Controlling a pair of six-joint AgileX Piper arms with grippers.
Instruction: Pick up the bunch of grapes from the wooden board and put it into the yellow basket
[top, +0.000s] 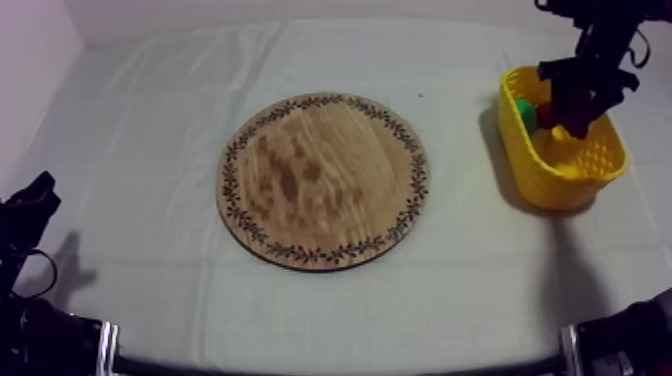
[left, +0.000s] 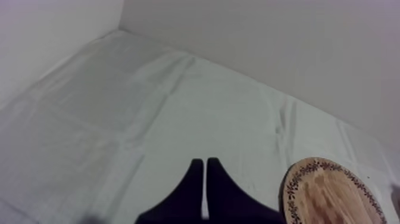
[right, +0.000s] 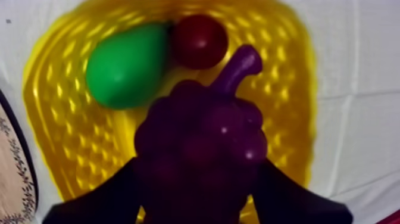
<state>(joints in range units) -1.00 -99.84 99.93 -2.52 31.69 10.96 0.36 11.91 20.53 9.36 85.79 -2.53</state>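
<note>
1. Top view: The round wooden board (top: 322, 180) is lying in the middle of the tabletop (top: 150, 110). The yellow basket (top: 565, 165) is standing at the right side, well apart from the board. The right arm (top: 590, 60) is reaching down over the basket, and a green pear (top: 523, 110) is peeking out inside it. The left arm (top: 25, 215) is resting low at the left edge, away from the board.
2. Left wrist view: The left jaws are pressing together into a thin wedge, closed with nothing between them. They are hanging over the grey-white cloth (left: 149, 107), and the patterned rim of the board is showing near them.
3. Right wrist view: The right jaws are opening around the bunch of grapes (right: 202, 137), with a black finger (right: 101, 199) on each side. The grapes are over the inside of the basket, and their stem is pointing toward the small red fruit (right: 199, 40). The red fruit and the pear are lying in the basket, touching each other. I cannot tell whether the grapes are touching the basket's floor.
</note>
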